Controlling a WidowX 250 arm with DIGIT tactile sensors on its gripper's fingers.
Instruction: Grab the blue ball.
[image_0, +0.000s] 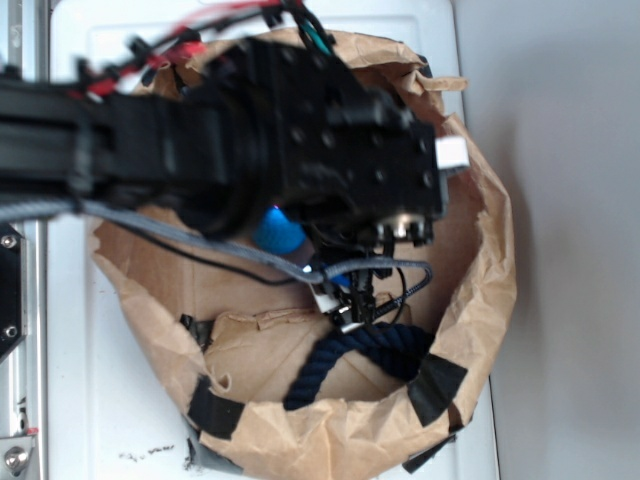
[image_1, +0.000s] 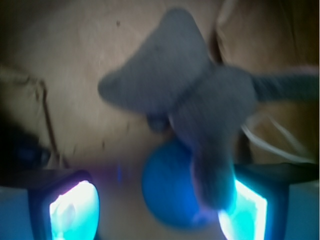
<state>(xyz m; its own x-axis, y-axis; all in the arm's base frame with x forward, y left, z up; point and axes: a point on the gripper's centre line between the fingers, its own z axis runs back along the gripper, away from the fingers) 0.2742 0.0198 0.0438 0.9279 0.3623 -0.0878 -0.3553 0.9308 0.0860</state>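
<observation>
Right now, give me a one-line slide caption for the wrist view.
Open gripper straddling the blue ball, with the grey plush toy overlapping the ball's upper right on the brown paper.

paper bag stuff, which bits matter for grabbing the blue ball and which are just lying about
For the job:
- blue ball
- hand, open around the ball

Just lying about:
- grey plush toy, overlapping the ball
- navy rope
- paper bag

Black arm (image_0: 200, 140) reaching in from the left, wrist angled downward, jaws spread apart, glowing fingertips (image_1: 75, 210) lit cyan
</observation>
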